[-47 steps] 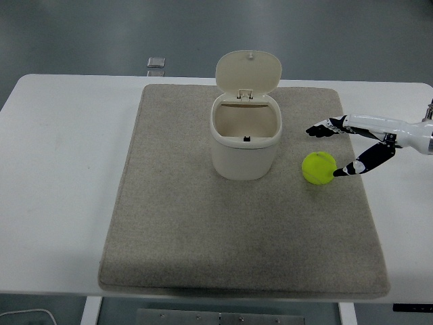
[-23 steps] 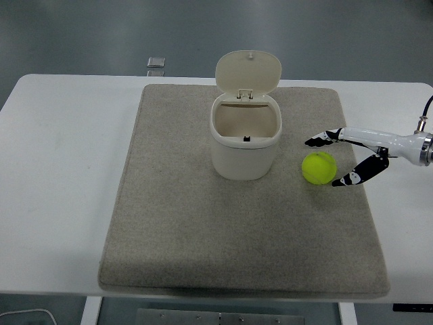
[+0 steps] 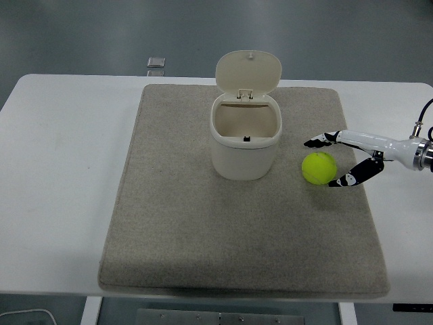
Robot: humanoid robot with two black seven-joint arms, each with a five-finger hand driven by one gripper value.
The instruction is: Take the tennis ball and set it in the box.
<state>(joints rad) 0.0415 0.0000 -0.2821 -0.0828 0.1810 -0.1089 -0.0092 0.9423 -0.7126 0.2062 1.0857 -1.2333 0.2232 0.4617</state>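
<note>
Tennis ball (image 3: 318, 168) sits on the grey mat (image 3: 203, 257), right of the open-lidded box (image 3: 245, 139), apart from it. My right hand (image 3: 348, 159) brackets it, fingers (image 3: 315, 142) spread, one tip low by the ball's right edge; contact I can't confirm. Ball looks light, springy, fuzzy, so grippy but prone to roll. I'd pinch across its middle, opposite sides. Left arm unseen; white counter (image 3: 54, 169) otherwise bare here.

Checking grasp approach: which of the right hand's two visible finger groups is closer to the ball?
The lower fingers, by the tennis ball at its near right. The upper fingers sit clear above it, toward the box.
</note>
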